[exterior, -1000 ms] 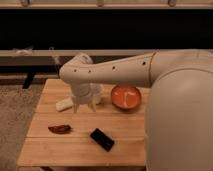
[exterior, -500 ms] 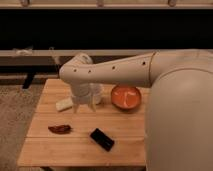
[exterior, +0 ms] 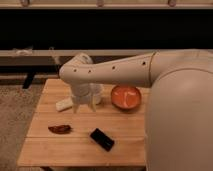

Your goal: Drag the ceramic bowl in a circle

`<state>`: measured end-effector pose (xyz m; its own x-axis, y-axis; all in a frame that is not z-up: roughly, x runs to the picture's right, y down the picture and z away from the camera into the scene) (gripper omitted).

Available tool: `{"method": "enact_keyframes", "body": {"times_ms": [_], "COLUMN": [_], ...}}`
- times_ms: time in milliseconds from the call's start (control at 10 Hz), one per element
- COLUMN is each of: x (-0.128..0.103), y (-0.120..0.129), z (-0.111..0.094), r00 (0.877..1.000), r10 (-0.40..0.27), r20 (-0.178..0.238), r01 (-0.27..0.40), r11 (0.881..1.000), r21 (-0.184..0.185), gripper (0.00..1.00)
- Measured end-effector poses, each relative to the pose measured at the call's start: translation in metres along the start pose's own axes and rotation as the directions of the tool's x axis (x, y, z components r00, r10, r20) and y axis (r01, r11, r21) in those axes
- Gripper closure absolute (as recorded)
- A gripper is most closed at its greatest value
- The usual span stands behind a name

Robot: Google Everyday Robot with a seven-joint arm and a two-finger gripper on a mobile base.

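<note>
Table (exterior: pixel 55 150): light wood slats, everything rests on it.
Brown item (exterior: pixel 60 129): front left, lying flat.
White item (exterior: pixel 64 104): left side, just beside the gripper.
Gripper (exterior: pixel 84 107): points down over the table's middle, left of the bowl — jaws spread apart, tips well above the wood.
Black item (exterior: pixel 102 138): front centre, flat, skewed.
Bowl (exterior: pixel 125 97): orange-red, upright, right of the gripper — near it, not touching.
Arm (exterior: pixel 125 72): white, reaching in from the right.
</note>
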<state>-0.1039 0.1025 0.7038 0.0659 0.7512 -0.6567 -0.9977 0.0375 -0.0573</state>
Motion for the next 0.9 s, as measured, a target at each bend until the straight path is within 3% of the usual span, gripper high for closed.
{"method": "enact_keyframes", "body": {"times_ms": [500,700,900], "x": [-0.001,-0.019,-0.050], "y": [0.000,-0.015,-0.042], "z": [0.000,0.008,0.013], "r00": [1.000,0.996,0.991], "r10": [-0.017,-0.089,-0.137], "r20": [0.000,-0.002,-0.002], "r01": [0.017,0.089,0.137], "r11": [1.000,0.996,0.991], "r21": [0.001,0.011,0.012], "gripper": [0.35,0.35,0.35]}}
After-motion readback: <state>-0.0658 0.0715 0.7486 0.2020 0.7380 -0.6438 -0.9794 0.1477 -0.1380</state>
